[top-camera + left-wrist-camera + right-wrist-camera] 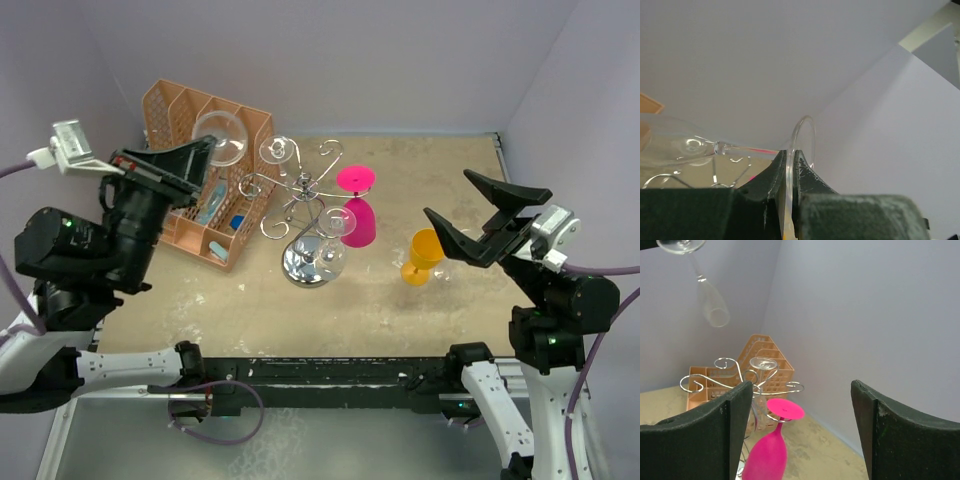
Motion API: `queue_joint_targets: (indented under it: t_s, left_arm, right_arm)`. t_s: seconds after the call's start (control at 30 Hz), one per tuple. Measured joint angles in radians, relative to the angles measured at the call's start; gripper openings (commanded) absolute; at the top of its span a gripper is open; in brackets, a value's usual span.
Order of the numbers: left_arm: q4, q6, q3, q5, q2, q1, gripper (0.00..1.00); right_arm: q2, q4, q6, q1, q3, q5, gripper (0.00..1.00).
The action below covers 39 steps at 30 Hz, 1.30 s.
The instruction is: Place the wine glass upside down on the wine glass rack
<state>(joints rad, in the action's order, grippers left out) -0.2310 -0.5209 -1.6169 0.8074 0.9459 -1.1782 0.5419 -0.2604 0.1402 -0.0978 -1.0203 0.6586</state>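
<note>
My left pincer (205,152) clamps the foot of the glass (222,137), held aloft at ten o'clock from the rack (305,205), probably so I can invert it onto a hook. My right pincer (447,192) gapes empty.

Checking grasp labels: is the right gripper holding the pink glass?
No, the right gripper is open and empty, while the pink glass hangs on the wine glass rack.

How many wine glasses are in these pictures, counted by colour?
Clear glass: 3, one held by the left gripper, two apparently hanging on the rack
Pink glass: 1
Yellow glass: 1
Total: 5
</note>
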Motion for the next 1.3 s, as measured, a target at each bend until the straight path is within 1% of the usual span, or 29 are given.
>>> queue_joint_targets:
  t_s: [0.1, 0.23, 0.33, 0.5, 0.7, 1.1, 1.3]
  left_arm:
    - [-0.037, -0.005, 0.051, 0.101, -0.07, 0.0, 0.0]
    - [-0.135, -0.066, 0.14, 0.204, -0.138, 0.0, 0.0]
    - [-0.227, -0.132, 0.171, 0.229, -0.152, 0.0, 0.0]
    - [-0.357, -0.255, 0.188, 0.228, -0.169, 0.0, 0.0]
    - [-0.431, -0.393, 0.23, 0.18, -0.206, 0.0, 0.0]
    - [-0.429, -0.582, 0.361, -0.019, -0.179, 0.0, 0.0]
    - [-0.433, -0.652, 0.417, -0.084, -0.184, 0.0, 0.0]
  right_arm:
    - [0.0, 0.001, 0.005, 0.0, 0.0, -0.019, 0.8]
    - [0.0, 0.001, 0.007, 0.0, 0.002, -0.033, 0.8]
    - [0.0, 0.005, 0.007, 0.0, 0.011, -0.047, 0.8]
    - [0.0, 0.024, 0.007, 0.0, 0.018, -0.074, 0.79]
    - [-0.014, 0.037, 0.007, 0.0, 0.039, -0.112, 0.79]
    - [-0.042, 0.049, 0.019, 0.0, 0.057, -0.217, 0.79]
    - [-0.055, 0.053, 0.019, 0.0, 0.06, -0.257, 0.79]
